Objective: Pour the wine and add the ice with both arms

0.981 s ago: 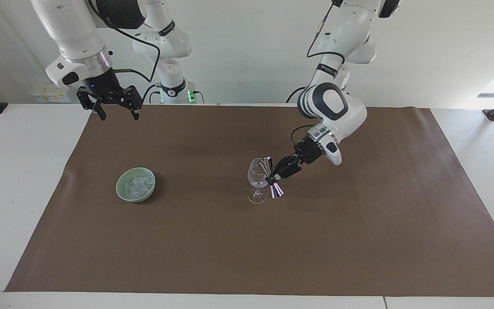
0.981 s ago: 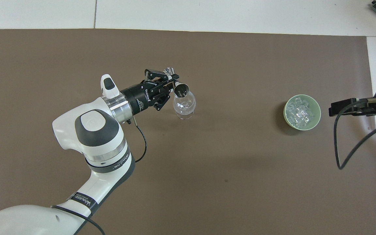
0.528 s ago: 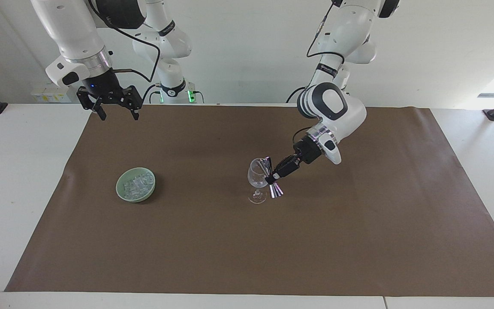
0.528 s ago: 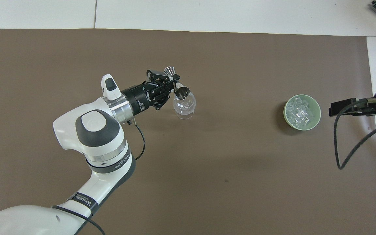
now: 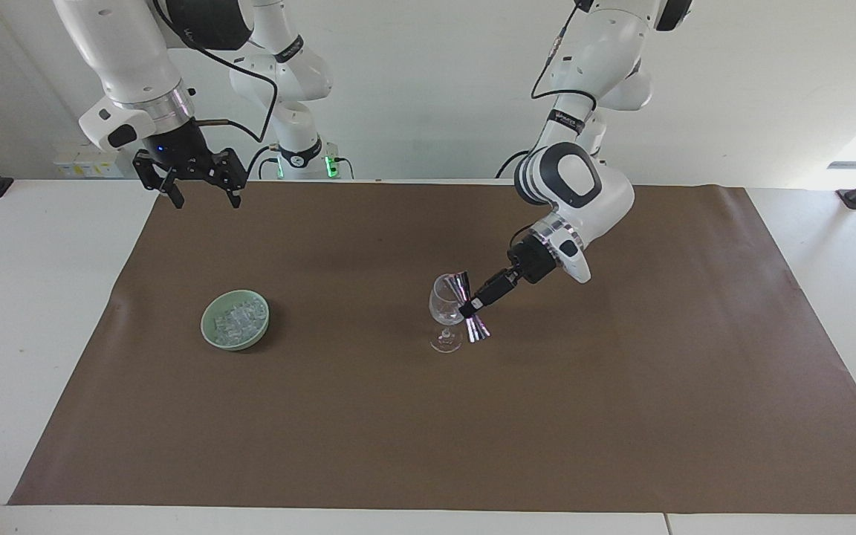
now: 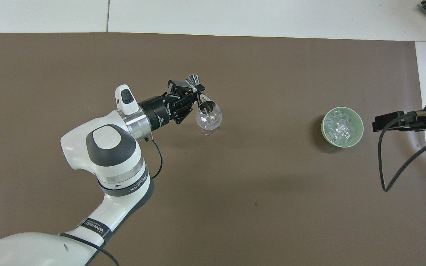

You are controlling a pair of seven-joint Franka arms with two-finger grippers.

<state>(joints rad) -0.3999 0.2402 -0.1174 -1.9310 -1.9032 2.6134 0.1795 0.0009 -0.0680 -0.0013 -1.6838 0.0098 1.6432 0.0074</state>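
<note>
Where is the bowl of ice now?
The green bowl of ice sits on the brown mat toward the right arm's end, well apart from the wine glass.

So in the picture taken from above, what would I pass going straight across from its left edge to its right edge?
The left gripper holding a metal jigger tipped over the wine glass → a green bowl of ice → the right gripper, waiting open in the air, all on the brown mat.
</note>
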